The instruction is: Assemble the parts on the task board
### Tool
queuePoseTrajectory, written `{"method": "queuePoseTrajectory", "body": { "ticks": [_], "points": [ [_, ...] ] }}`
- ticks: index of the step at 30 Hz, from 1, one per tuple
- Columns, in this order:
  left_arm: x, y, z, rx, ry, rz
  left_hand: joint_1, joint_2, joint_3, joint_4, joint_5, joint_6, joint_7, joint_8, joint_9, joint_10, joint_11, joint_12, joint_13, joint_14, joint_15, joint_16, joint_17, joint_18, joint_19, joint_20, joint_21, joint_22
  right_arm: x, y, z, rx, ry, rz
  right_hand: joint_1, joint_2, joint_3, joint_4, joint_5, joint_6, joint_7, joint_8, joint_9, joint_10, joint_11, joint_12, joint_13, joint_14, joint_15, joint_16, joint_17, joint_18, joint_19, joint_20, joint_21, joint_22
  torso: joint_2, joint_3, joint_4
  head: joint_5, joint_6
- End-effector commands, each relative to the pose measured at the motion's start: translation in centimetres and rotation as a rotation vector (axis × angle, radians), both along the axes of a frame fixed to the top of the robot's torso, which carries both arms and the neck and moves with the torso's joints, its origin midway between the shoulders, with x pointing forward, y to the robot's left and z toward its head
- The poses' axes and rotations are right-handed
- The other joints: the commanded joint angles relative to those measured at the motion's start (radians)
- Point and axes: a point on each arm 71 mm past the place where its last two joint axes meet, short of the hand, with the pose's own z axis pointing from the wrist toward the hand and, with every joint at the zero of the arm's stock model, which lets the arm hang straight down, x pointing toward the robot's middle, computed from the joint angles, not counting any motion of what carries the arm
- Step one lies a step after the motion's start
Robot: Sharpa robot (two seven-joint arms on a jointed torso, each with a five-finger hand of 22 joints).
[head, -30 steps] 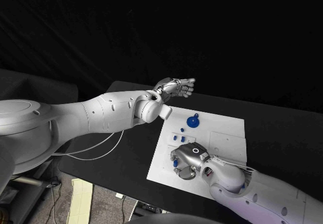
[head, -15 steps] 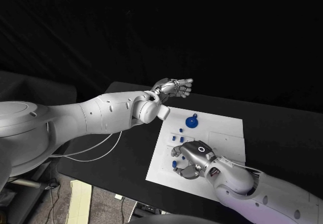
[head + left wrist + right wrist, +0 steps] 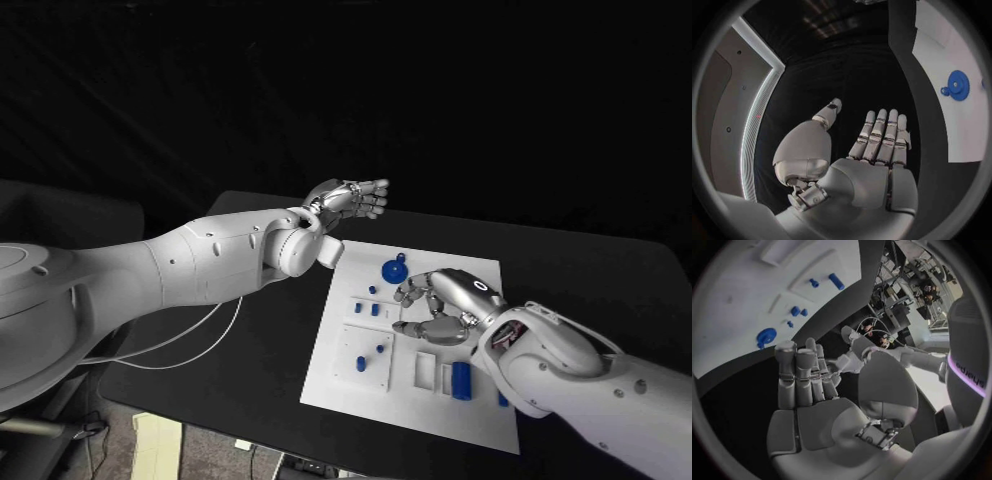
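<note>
The fingers (image 3: 798,375) of the right hand (image 3: 444,306) are partly curled side by side, with the thumb set apart from them and nothing held between. In the head view this hand is over the middle of the task board (image 3: 418,415), palm turned down. Its fingertips do not touch the plate.

The fingers (image 3: 879,135) of the left hand (image 3: 351,198) are straight and close together, the thumb standing off to one side, and they grip nothing. This hand is raised past the far corner of the task board, over the black bench (image 3: 606,290), well apart from the parts.

The parts lie on the board:
- A blue gear (image 3: 395,268) with a small loop at its rim sits near the far edge, just beyond the right hand. The left wrist view shows it too, lying flat on the white plate.
- A few small blue pegs (image 3: 368,309) stand in a cluster just beside the right hand, on the side towards the left arm.
- Another small blue piece (image 3: 361,362) sits in a raised panel nearer the robot.
- A longer blue cylinder (image 3: 462,380) lies by the right forearm, next to a pale rectangular recess.

The white board itself lies flat in the middle of the bench, one long side towards the left arm.
</note>
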Motion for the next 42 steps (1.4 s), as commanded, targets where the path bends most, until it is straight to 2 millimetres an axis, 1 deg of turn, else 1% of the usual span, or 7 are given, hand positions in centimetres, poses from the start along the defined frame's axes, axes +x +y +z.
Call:
{"method": "queuePoseTrajectory", "body": {
  "ticks": [1,4,8,11,13,22,42],
  "points": [
    [0.1,-0.2,0.1,-0.015,-0.009,-0.016,0.001,0.006,-0.001,-0.005,-0.006,-0.005,0.036,0.006,0.000,0.008,-0.001,0.001,0.000,0.008,0.001,0.006,0.002,0.020,0.009,0.000,-0.005,0.001,1.1,-2.4,-0.7,0.014,0.292,-0.091,0.002,0.014,-0.004,-0.002,0.007,0.006,-0.010,0.008,0.002,0.095,-0.019,0.039,0.032,-0.003,-0.021,0.008,0.000,0.109,-0.001,-0.009,0.007,0.019,-0.008,0.0013,-0.0056,-0.037,0.008],
    [0.1,-0.2,0.0,-0.015,-0.008,-0.017,0.000,0.008,-0.002,-0.005,-0.006,-0.005,0.036,0.006,0.000,0.009,-0.002,0.001,0.000,0.015,-0.001,0.011,0.004,0.021,0.016,-0.002,-0.005,0.001,1.8,-4.4,-0.4,-0.007,0.353,-0.140,-0.041,0.017,-0.032,0.018,0.096,-0.001,-0.024,0.005,0.006,0.176,-0.039,0.125,0.097,0.005,-0.044,0.021,0.007,0.109,0.010,-0.013,0.015,0.019,-0.013,0.0020,-0.0079,-0.068,0.014],
    [0.1,-0.1,-0.2,-0.015,-0.004,-0.015,0.000,0.009,-0.003,-0.005,-0.006,-0.005,0.035,0.006,0.000,0.010,-0.004,0.001,0.000,0.017,-0.002,0.012,0.004,0.021,0.018,-0.003,-0.005,0.001,2.6,-6.9,0.0,-0.013,0.444,-0.208,-0.032,0.025,-0.062,-0.002,0.086,0.005,-0.049,0.012,0.022,0.153,-0.068,0.360,0.299,0.010,-0.081,0.032,0.013,0.109,0.021,-0.029,0.018,0.016,-0.021,0.0050,-0.0118,-0.101,0.015],
    [0.0,-0.3,-0.3,-0.017,-0.002,-0.020,-0.001,0.010,-0.004,-0.005,-0.006,-0.002,0.032,0.008,0.001,0.011,-0.007,0.001,0.001,0.018,-0.003,0.013,0.005,0.021,0.020,-0.004,-0.006,0.001,3.0,-8.5,0.1,-0.058,0.505,-0.244,-0.057,0.045,-0.069,0.013,0.081,0.008,-0.059,0.015,0.042,0.005,-0.067,0.667,0.583,0.018,-0.055,0.064,0.032,0.109,0.027,-0.035,0.026,0.020,-0.026,0.0066,-0.0145,-0.124,0.014],
    [-0.1,-0.3,-0.4,-0.018,0.000,-0.023,-0.001,0.011,-0.005,-0.005,-0.006,0.002,0.030,0.010,0.001,0.013,-0.010,0.002,0.001,0.019,-0.005,0.014,0.005,0.020,0.020,-0.005,-0.007,0.001,2.8,-9.1,-0.2,-0.104,0.553,-0.251,-0.074,0.062,-0.059,0.029,0.064,0.020,-0.049,0.020,0.054,-0.053,-0.069,0.768,0.681,0.013,-0.077,0.082,0.049,0.109,0.024,-0.033,0.032,0.021,-0.029,0.0076,-0.0159,-0.132,0.011],
    [-0.4,-0.1,-0.5,-0.021,0.002,-0.030,-0.002,0.015,-0.009,-0.007,-0.006,0.016,0.021,0.019,0.003,0.029,-0.019,0.006,0.003,0.029,-0.011,0.021,0.008,0.011,0.014,-0.008,-0.015,0.004,0.8,-10.7,-2.3,-0.225,0.708,-0.335,-0.112,0.102,-0.028,0.051,0.051,0.042,-0.060,0.023,0.088,-0.092,-0.075,0.969,0.868,-0.005,-0.074,0.137,0.114,0.109,0.017,-0.036,0.071,0.023,-0.041,0.0130,-0.0208,-0.168,-0.005],
    [-1.1,-0.5,-0.8,-0.030,0.011,-0.063,-0.005,0.018,-0.011,-0.005,-0.006,0.045,0.012,0.032,0.002,0.101,-0.038,0.023,0.007,0.078,-0.024,0.045,0.015,0.002,0.035,-0.024,-0.016,0.015,-1.4,-9.8,-6.6,-0.414,0.700,-0.393,-0.231,0.125,-0.027,0.102,-0.054,0.065,-0.070,0.025,0.129,-0.097,-0.084,1.000,0.921,-0.011,-0.083,0.155,0.163,0.109,0.006,-0.042,0.109,0.021,-0.052,0.0055,-0.0254,-0.194,-0.020]
  ]
}}
